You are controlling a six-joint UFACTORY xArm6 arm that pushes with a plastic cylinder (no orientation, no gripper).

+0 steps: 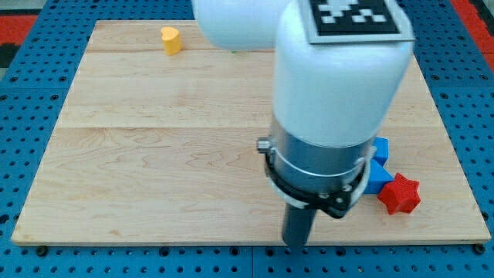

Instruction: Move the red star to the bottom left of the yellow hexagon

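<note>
The red star lies near the view's bottom right of the wooden board. It touches a blue block on its left. The yellow heart stands far off near the view's top left. My rod comes down from the white arm body, and my tip sits near the board's bottom edge, well to the left of the red star and apart from it. The arm body hides part of the blue blocks.
A second blue block lies just above the first, partly behind the arm. A sliver of green shows under the arm at the view's top. The board lies on a blue perforated base.
</note>
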